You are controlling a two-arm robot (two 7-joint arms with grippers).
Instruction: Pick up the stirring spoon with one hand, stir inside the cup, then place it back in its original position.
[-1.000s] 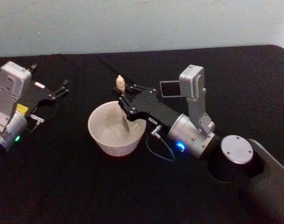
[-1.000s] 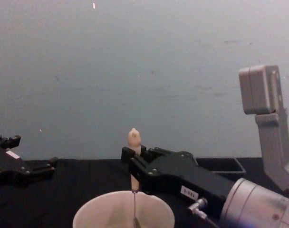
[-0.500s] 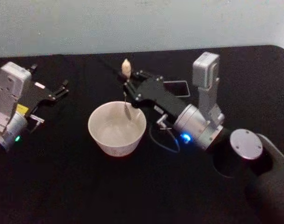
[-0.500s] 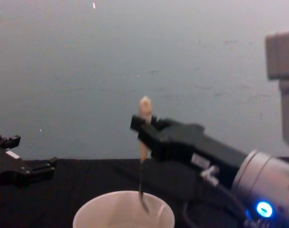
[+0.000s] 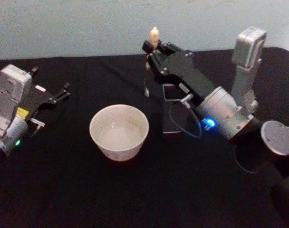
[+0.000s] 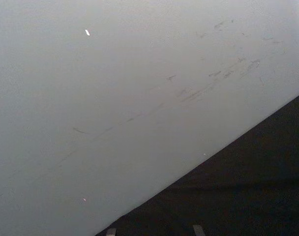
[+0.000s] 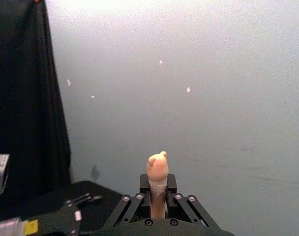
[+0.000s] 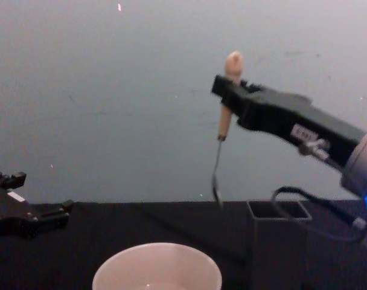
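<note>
Beige-handled slim stirring spoon [image 8: 223, 124], thin dark shaft and tiny bowl pointing down, clamped just below its knobbed tip by the black right gripper [image 8: 227, 90], jaws closed on the handle. Its long axis is near upright. The bowl hangs above and just left of the small dark grey square holder [image 8: 274, 248], well clear of the wide cream-white cup [image 5: 118, 147]. The black left gripper [image 5: 63, 92] is parked far left, fingers spread, empty.
</note>
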